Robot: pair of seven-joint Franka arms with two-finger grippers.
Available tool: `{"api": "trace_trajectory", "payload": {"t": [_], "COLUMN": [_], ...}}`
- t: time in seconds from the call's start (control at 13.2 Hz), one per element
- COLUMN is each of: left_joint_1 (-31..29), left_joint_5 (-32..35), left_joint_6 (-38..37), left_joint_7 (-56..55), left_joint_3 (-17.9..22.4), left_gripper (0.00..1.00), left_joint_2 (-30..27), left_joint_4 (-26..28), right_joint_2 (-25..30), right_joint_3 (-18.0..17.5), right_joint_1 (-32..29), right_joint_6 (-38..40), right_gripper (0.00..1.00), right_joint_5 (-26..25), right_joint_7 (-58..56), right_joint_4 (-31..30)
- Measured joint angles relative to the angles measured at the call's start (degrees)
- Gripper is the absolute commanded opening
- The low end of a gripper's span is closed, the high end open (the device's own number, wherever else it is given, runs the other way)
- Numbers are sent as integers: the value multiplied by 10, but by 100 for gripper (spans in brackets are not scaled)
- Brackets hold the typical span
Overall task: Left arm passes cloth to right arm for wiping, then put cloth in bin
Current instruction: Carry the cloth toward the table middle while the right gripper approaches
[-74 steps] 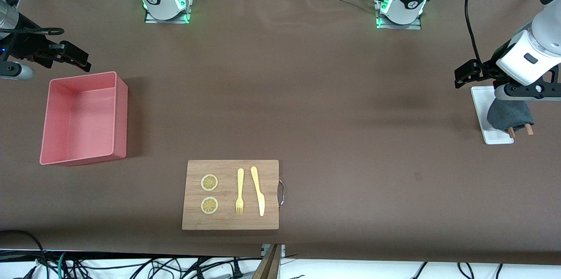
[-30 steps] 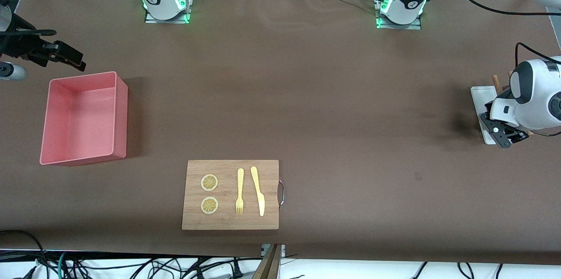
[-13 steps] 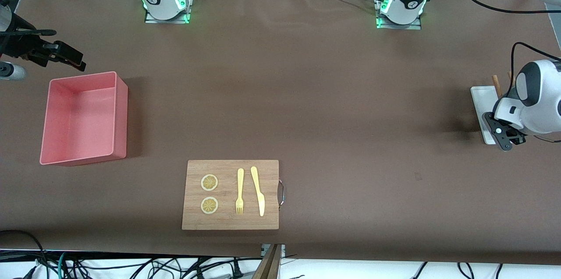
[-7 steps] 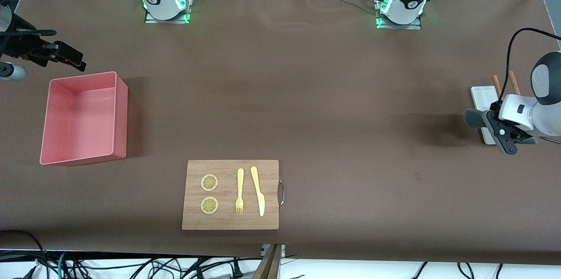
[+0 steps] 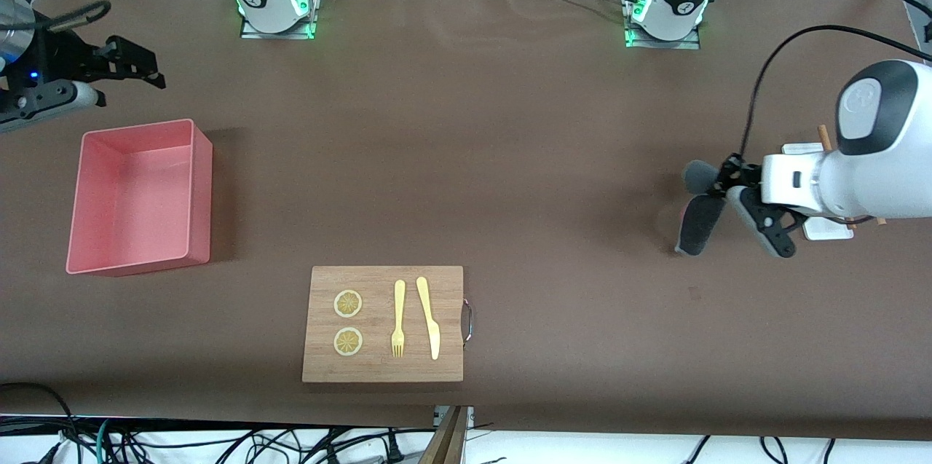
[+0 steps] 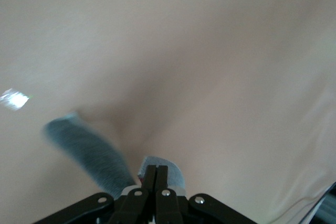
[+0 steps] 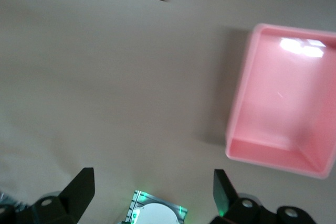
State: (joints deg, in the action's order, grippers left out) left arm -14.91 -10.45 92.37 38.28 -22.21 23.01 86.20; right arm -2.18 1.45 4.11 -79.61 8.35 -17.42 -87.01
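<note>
Brown tabletop lay bare between my arms. I had the left gripper (image 5: 717, 191) clenched on the dark grey cloth (image 5: 697, 220), hanging below its jaws, ready to pass. My right gripper (image 5: 138, 67), jaws spread wide, waited above the table beside the pink bin (image 5: 200, 187).

— Where's your left arm (image 5: 866, 158) right now?

— I have it reaching in from its end of the counter, forearm lying nearly level, wrist turned toward the middle. The left claw (image 5: 717, 191) sits up in the air over bare counter, jaws pinched tight together on the cloth (image 5: 697, 220), which hangs from them; my left wrist view shows the fingers (image 6: 156, 178) pressed flat against each other.

— And the right?

— The right arm (image 5: 18, 60) waits at its own end. I see the right claw (image 5: 142, 69) held up over bare counter, pointing inward, its fingers (image 7: 81, 184) spread wide with nothing between them.
</note>
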Motion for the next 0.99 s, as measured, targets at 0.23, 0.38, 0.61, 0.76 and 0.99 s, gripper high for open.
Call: {"api": "trace_trajectory", "payload": {"t": [0.23, 0.38, 0.61, 0.76, 0.99], "left_joint_1": [18, 47, 93, 113, 134], "left_joint_5": [-79, -143, -242, -330, -463], "left_joint_6": [36, 71, 124, 165, 227], "left_joint_7": [-62, -73, -124, -155, -159], "left_joint_3": [-38, -40, -42, -43, -48], "left_gripper": [0, 0, 0, 0, 0], "left_joint_2": [0, 2, 4, 4, 5], "left_joint_4": [0, 0, 0, 0, 0], "right_joint_2": [-11, -33, -83, -120, -175], "right_joint_3": [2, 2, 3, 4, 4], "right_joint_1": [-1, -2, -7, -16, -19], "right_joint_6": [2, 1, -6, -18, -62], "right_gripper": [100, 100, 100, 100, 100], "right_joint_5": [65, 122, 242, 305, 405], "right_joint_7": [-143, -222, -337, -439, -633], "right_joint_4": [-1, -3, -6, -11, -32]}}
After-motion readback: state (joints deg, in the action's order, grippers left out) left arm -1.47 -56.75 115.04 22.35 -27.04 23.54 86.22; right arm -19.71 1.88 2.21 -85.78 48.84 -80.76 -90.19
